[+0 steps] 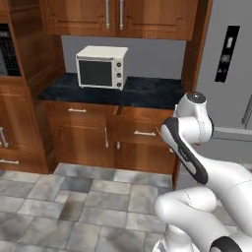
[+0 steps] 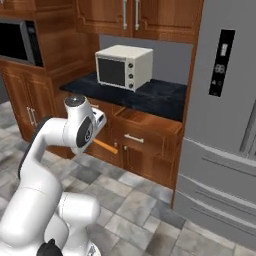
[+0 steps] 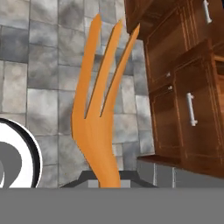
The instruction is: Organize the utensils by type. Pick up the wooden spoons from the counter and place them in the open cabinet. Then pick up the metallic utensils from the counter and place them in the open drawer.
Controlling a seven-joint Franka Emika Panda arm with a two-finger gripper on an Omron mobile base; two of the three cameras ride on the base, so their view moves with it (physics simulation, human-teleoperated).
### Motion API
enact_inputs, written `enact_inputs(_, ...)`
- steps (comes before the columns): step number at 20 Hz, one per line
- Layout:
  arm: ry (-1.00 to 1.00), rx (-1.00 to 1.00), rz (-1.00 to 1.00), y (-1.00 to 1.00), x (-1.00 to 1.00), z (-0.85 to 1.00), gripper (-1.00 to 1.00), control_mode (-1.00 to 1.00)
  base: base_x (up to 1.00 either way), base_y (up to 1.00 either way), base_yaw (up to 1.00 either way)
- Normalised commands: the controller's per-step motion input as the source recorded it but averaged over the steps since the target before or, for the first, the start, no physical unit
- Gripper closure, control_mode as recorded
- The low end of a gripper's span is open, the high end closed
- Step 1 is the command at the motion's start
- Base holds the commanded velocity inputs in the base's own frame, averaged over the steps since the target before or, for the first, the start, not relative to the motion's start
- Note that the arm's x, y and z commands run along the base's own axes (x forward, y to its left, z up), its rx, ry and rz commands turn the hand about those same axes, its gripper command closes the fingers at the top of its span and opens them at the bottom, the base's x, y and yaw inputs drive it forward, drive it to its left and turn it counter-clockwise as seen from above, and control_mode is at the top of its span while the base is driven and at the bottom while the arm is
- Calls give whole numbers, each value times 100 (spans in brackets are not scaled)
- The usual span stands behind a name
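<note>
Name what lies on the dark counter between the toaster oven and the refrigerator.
Nothing: in the right base view, the counter between the toaster oven and the refrigerator is bare. The left base view agrees.

A toaster oven is taking up the left half of the dark desk, leaving its right half lying free up to the fridge. An open drawer is jutting out under the desk's edge into the aisle. The upper cabinets are hanging low overhead. The tiled floor is staying open.
</note>
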Motion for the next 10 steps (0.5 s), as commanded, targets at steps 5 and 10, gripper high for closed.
enact_inputs(5,0,0,0,0,0,0,100,100,89,75,-9)
enact_inputs(10,0,0,0,0,0,0,100,100,76,69,-29)
